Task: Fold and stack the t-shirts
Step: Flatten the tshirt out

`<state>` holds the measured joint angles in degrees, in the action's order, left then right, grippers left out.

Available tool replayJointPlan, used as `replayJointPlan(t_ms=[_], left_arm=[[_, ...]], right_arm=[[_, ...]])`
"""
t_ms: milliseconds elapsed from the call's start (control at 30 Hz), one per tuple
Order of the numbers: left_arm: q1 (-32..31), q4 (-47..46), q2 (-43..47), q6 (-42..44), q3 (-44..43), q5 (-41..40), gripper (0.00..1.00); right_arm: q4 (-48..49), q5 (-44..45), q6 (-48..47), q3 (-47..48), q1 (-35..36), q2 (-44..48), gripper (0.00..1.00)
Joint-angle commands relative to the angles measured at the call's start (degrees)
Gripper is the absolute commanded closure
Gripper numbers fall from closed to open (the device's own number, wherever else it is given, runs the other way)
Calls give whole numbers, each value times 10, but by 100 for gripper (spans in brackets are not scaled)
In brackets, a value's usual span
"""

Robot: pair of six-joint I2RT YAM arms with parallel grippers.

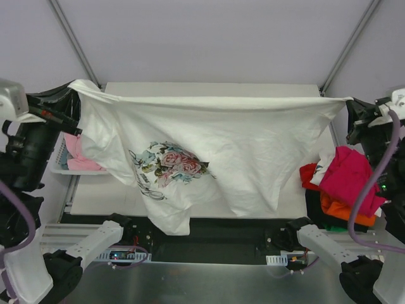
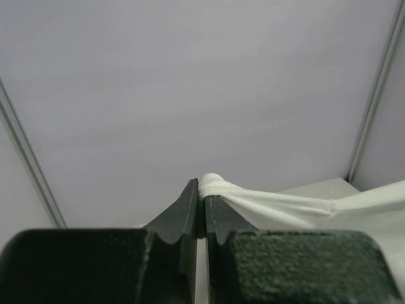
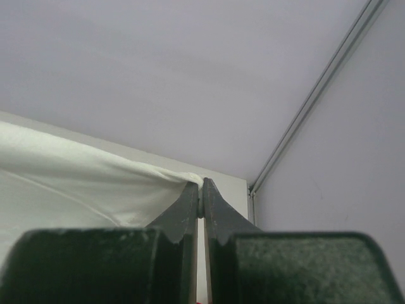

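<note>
Left tool (image 2: pixel 201 193) is clamped on 1 corner of the white floral t-shirt (image 1: pixel 253 139); right tool (image 3: pixel 201 193) is clamped on the opposite corner. The t-shirt hangs stretched above the tabletop (image 1: pixel 209 88).

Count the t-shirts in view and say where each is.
6: white floral tee stretched between left pincer and right pincer; pale pink one in the left basket; red, magenta, orange and dark piled right. More may be hidden.

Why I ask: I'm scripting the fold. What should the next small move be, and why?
Probably lower both arms together, laying the white flower-print t-shirt flat on the table: the left fingers and right fingers pinch its upper corners, it hangs stretched between them, and its lower part sags unevenly.
</note>
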<state>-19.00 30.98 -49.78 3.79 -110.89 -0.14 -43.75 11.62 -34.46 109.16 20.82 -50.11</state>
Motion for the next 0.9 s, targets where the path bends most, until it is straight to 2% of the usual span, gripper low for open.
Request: replayJointPlan(t_ms=[0, 300, 533, 867], left_arm=[[10, -91, -30, 38, 44, -46, 100], [10, -169, -62, 68, 149, -63, 100], [10, -237, -73, 88, 275, -72, 100], [11, -325, -115, 131, 347, -100, 100]], right_arm=[[64, 51, -31, -25, -7, -26, 97], [118, 85, -77, -92, -7, -61, 98], [146, 99, -96, -155, -9, -84, 98], [175, 99, -118, -174, -36, -156, 98]])
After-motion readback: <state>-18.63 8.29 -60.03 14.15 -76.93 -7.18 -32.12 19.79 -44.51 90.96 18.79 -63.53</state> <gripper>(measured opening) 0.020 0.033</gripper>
